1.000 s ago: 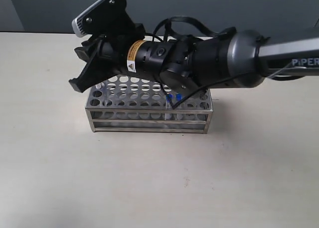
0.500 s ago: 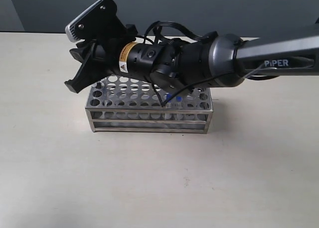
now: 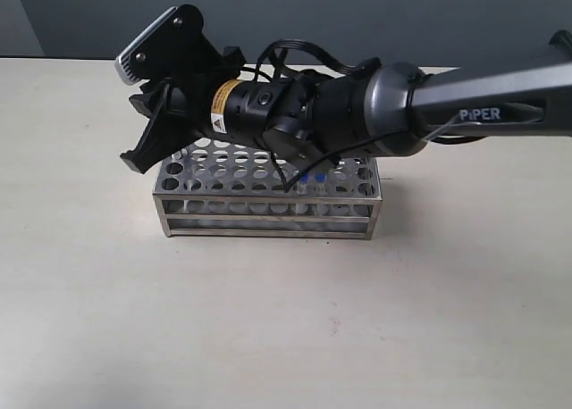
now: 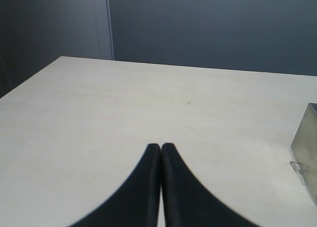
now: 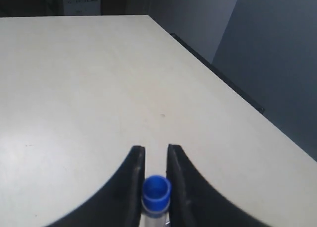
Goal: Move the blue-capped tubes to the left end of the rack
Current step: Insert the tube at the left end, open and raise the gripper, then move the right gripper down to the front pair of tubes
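1. Close in, right wrist view: right gripper (image 5: 155,148) is clamped on one blue-capped tube (image 5: 156,191). The cap sits deep between the fingers and the tube body is mostly hidden. Risk: a hold so near the cap may let the tube pivot or slip when lowered.
2. Left wrist view: left gripper (image 4: 161,147) has its fingers pressed together and holds nothing, over bare table (image 4: 99,113). What looks like one end of the rack sits at the edge of its sight. It poses no hazard where it is.
3. Exterior view, lower centre: rack (image 3: 268,214) stands on the table, long side to the camera. I see nothing fixing it down. A tube tip catching a hole rim could drag or tip it.
4. Just right of rack centre: two blue-capped tubes (image 3: 304,176) stand upright near the front, right under the right arm (image 3: 402,114). A loose cable (image 3: 284,184) hangs beside them. If the arm drops, it could knock the caps or the cable could snag on them.
5. Upper left of the frame: the right gripper hangs over the rack's left end, steeply tilted. The carried tube is hidden here, so I cannot tell whether it lines up with a hole. A slanted entry may jam.
6. Farthest: the left-end back holes are hidden behind the gripper. An occupied hole would block insertion.
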Robot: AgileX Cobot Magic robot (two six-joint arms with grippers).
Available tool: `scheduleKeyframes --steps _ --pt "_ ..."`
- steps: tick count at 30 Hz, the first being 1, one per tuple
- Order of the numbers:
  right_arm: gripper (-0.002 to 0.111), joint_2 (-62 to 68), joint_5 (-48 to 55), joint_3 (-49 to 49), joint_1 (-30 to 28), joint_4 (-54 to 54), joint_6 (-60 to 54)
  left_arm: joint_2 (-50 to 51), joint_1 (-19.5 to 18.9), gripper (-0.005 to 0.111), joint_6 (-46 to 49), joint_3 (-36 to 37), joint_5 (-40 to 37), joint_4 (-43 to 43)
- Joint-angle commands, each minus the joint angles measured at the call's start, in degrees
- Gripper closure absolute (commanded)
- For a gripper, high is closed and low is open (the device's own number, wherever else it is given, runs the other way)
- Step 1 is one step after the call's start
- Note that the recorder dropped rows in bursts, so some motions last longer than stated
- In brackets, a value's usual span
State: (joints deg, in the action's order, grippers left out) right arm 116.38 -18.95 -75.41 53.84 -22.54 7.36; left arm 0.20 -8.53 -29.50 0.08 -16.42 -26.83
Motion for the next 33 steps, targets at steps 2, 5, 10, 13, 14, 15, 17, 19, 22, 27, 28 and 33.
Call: scheduleKeyframes --steps 2,5,10,13,14,15,17,19,22,27,28,33 --pt "0.108 2.8 -1.3 -0.3 -0.2 0.0 -0.4 -0.2 0.1 0.106 -0.1 -0.1 -0.3 0.0" --pt "0.108 3.9 -0.8 -0.3 -0.2 0.2 -0.4 -0.2 0.1 0.106 -0.1 -0.1 -0.3 0.0" --pt "0.108 4.1 -0.8 -0.3 -0.2 1.1 0.1 -0.2 0.1 0.106 -0.1 -0.1 -0.3 0.0" --pt "0.106 4.0 -0.7 -0.3 -0.2 1.1 0.1 -0.2 0.1 0.106 -0.1 -0.1 -0.3 0.0" --pt "0.102 4.0 -0.5 -0.3 -0.2 1.1 0.1 -0.2 0.1 0.106 -0.1 -0.1 -0.3 0.0" --pt "0.096 4.0 -0.1 -0.3 -0.2 1.1 0.1 -0.2 0.1 0.106 -0.1 -0.1 -0.3 0.0" --pt "0.081 4.0 0.5 -0.3 -0.2 1.1 0.1 -0.2 0.1 0.106 -0.1 -0.1 -0.3 0.0" --pt "0.069 3.7 1.7 -0.3 -0.2 1.2 0.1 -0.2 0.1 0.106 -0.1 -0.1 -0.3 0.0" --pt "0.063 2.1 4.5 -0.3 -0.2 1.6 0.1 -0.2 0.1 0.106 -0.1 -0.1 -0.3 0.0" --pt "0.068 -5.2 8.1 0.0 -0.8 5.5 0.3 -0.2 0.1 0.106 -0.1 -0.1 -0.3 0.0" --pt "0.068 -7.2 8.1 0.3 -0.9 5.5 0.3 -0.2 0.1 0.106 -0.1 -0.1 -0.3 0.0" --pt "0.068 -16.1 11.2 2.1 -2.5 5.3 -0.3 -0.2 0.1 0.106 -0.1 -0.1 -0.3 0.0"
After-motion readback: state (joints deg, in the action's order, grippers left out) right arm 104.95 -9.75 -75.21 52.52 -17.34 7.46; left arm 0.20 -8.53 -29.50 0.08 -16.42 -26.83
